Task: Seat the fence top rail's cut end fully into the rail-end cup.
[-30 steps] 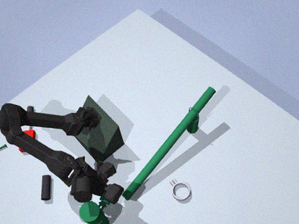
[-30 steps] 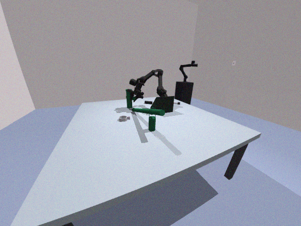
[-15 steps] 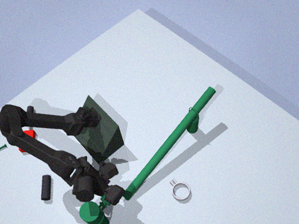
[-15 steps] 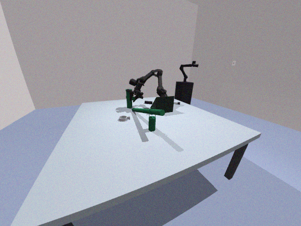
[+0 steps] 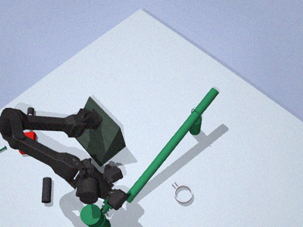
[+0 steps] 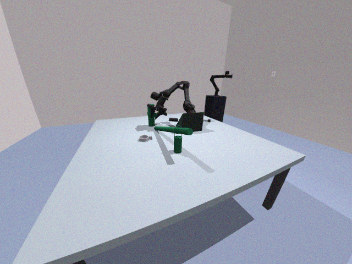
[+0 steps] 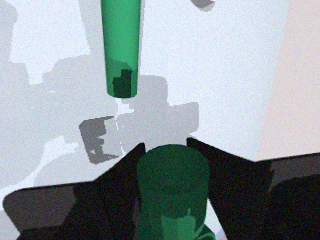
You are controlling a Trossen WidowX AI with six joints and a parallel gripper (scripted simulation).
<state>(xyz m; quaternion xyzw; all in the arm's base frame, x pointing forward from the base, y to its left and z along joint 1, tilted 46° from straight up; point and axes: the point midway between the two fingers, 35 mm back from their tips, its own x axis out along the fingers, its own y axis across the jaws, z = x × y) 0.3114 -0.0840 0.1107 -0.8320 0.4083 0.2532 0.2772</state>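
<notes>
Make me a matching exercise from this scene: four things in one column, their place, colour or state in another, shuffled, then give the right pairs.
Things:
1. rail
2. claw
3. loose ring
4. big post

Descriptions:
A. pale, lying flat on the table
B. green, upright, beside the claw
C. closed on the rail-end cup
D. green, cut end outside the cup

Pairs: 1-D, 2-C, 3-A, 4-B
</notes>
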